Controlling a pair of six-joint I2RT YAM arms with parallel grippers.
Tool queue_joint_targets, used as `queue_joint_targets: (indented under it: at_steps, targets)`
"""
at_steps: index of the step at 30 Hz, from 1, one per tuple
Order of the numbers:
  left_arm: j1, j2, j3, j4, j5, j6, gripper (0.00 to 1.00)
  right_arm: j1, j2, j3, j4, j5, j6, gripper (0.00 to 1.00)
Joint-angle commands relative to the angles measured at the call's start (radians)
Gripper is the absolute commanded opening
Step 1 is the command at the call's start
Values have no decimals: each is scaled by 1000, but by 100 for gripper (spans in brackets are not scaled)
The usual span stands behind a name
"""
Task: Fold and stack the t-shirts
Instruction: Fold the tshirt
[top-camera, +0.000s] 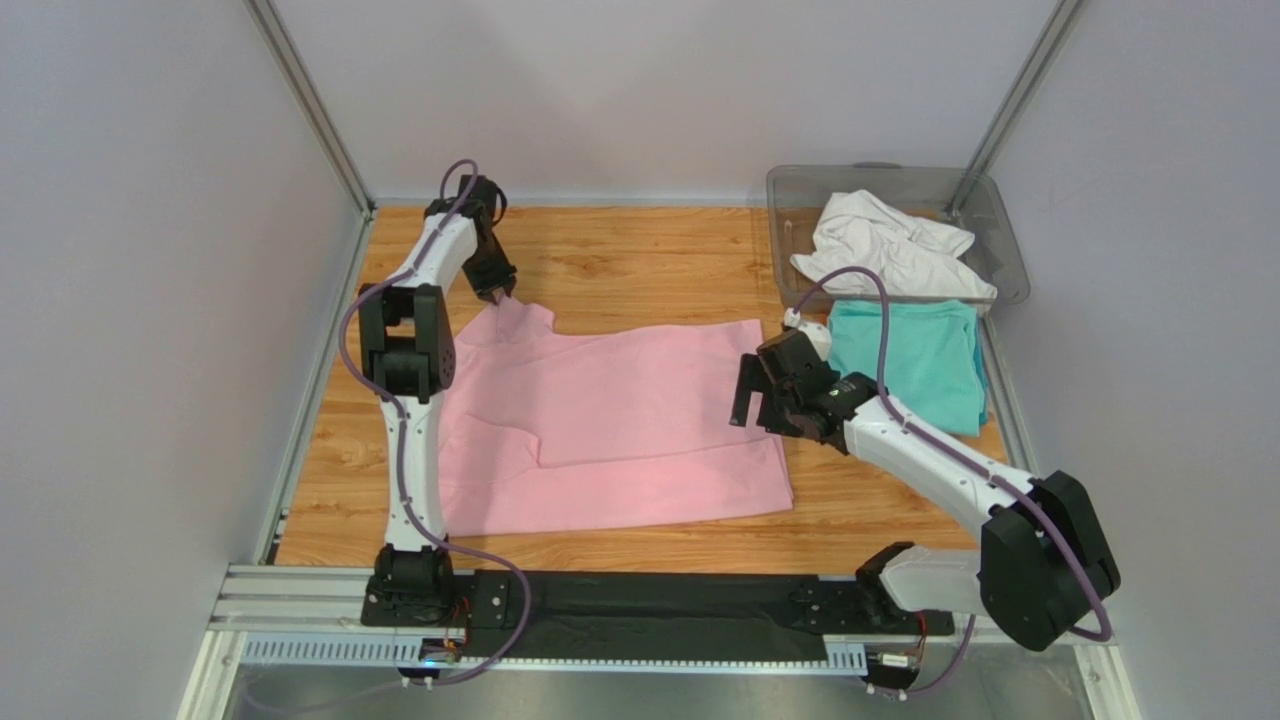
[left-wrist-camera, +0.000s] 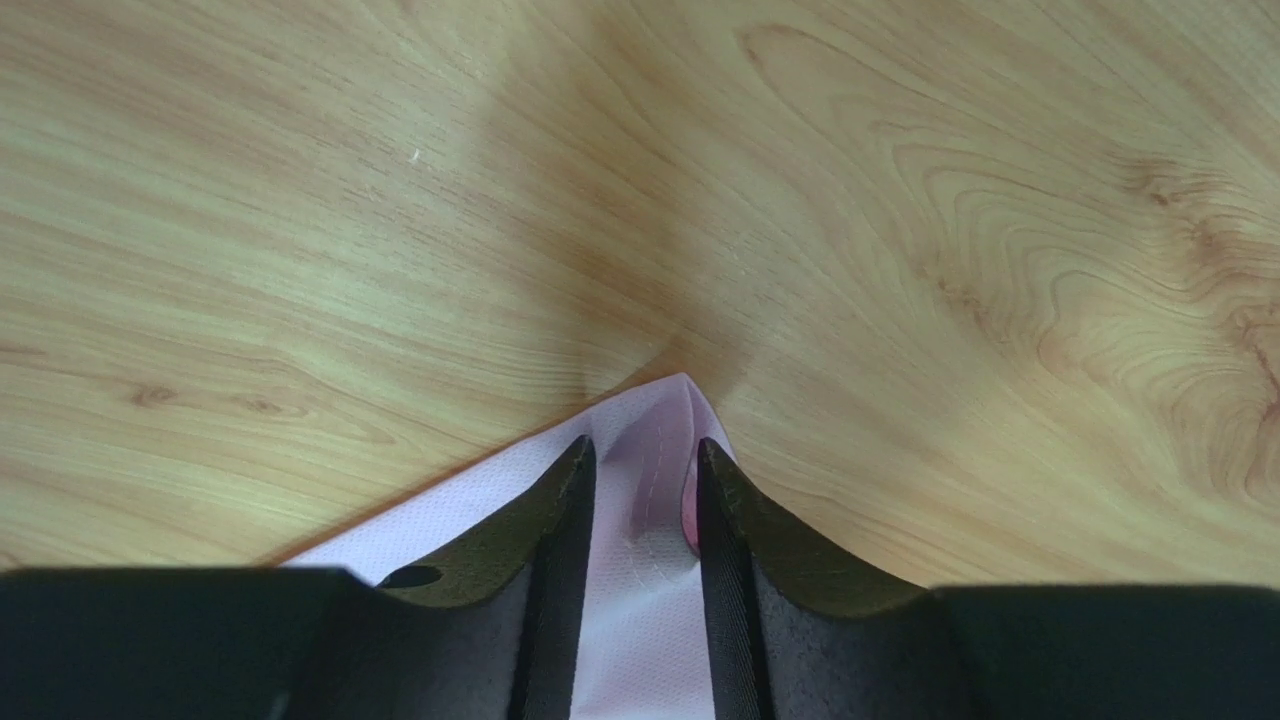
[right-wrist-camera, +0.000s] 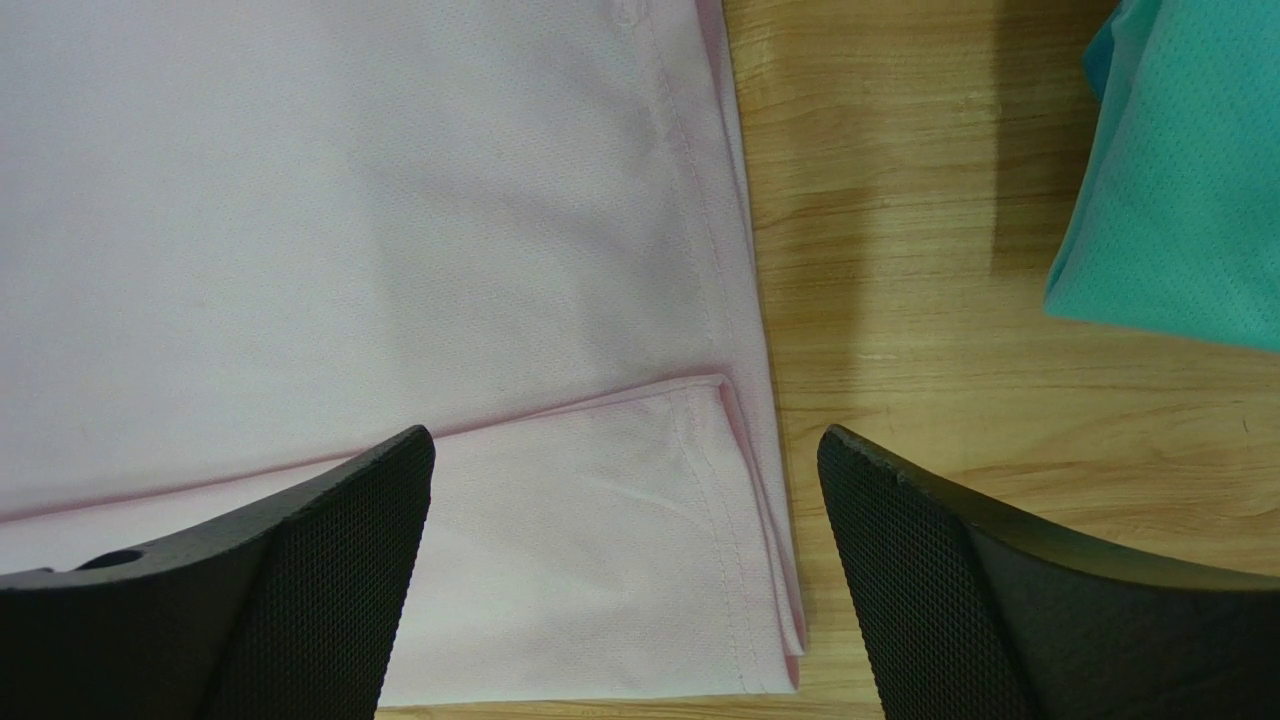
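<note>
Wooden table (top-camera: 646, 278) bears a smooth pink t-shirt (top-camera: 631, 420), left gripper (left-wrist-camera: 645, 447) slightly open astride its corner, right gripper (right-wrist-camera: 624, 435) wide open, empty.

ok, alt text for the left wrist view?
The left gripper straddles a pointed corner of the pink t-shirt, its black jaws close together with cloth between them. Light wooden table fills the rest of the frame.

Pink tee (top-camera: 616, 420) flat, teal (top-camera: 917, 360) folded, white (top-camera: 894, 248) crumpled
</note>
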Motion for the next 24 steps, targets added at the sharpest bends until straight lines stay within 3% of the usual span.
queue_joint_targets:
  at_steps: [1, 2, 5, 14, 16, 24]
  targets:
    - [-4, 1, 11, -20, -47, -10, 35, -4, -8, -3, 44, -12, -12, 100]
    - [-4, 0, 8, -20, -44, -8, 23, -4, -5, 0, 44, -12, -14, 100]
    - [-4, -20, -9, -18, -26, -11, 0, -7, 10, 29, 42, 4, -24, 100]
    - [-12, -198, -135, -1, -3, -11, 0, -7, 220, 294, 68, 192, -90, 100]
    - [-18, -244, -207, 11, -6, -14, 0, -9, 329, 389, 68, 280, -90, 100]
    - [-28, -595, -599, 175, -21, -42, 0, -44, 634, 635, 64, 346, -69, 95]
